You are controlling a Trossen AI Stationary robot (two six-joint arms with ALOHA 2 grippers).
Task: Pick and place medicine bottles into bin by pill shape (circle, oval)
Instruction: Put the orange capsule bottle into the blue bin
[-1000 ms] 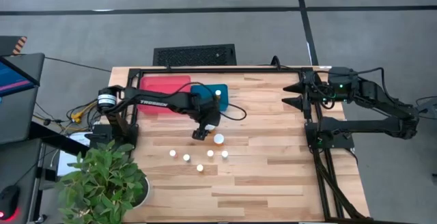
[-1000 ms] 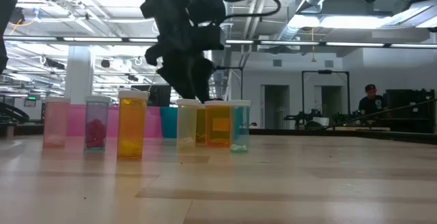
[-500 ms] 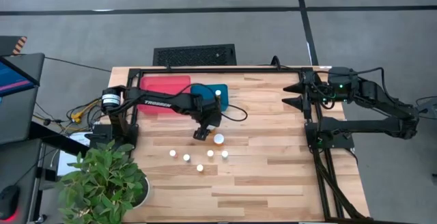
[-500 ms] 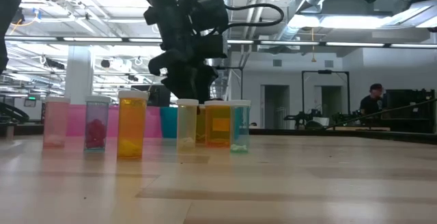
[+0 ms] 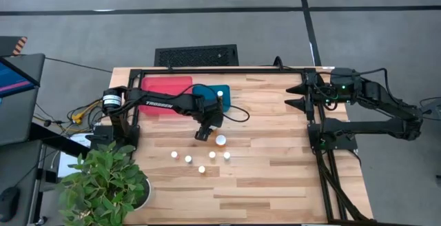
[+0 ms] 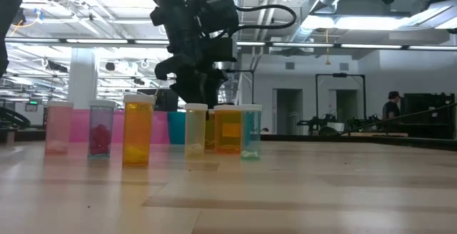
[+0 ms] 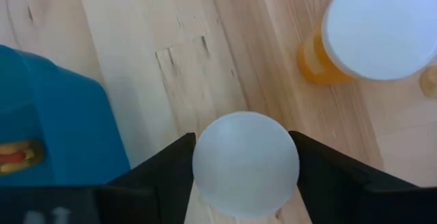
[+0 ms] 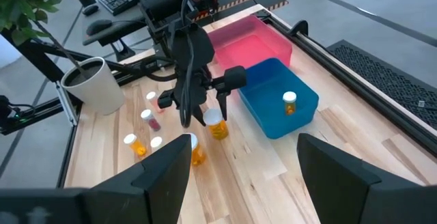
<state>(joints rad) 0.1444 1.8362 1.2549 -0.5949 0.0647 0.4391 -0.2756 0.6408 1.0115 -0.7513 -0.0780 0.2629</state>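
The left gripper (image 5: pixel 202 134) is closed on a white-capped medicine bottle (image 7: pixel 246 164), just at 6 o'clock of the blue bin (image 5: pixel 207 94). At 3 o'clock of it stands a wide-capped orange bottle (image 5: pixel 220 140). Five more bottles (image 5: pixel 200 158) stand on the table (image 5: pixel 275 178) toward 6 o'clock. One bottle (image 5: pixel 220 94) lies in the blue bin, beside the red bin (image 5: pixel 165 85). The right gripper (image 5: pixel 295 95) waits open at the table's 3 o'clock side.

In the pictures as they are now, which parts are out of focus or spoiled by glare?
Left wrist view: the held bottle's cap is soft and blurred, while the wood grain behind is sharper. Low view: bright ceiling lights wash out the room, and the left arm is a dark silhouette. High view: even light, small bottles barely resolved.
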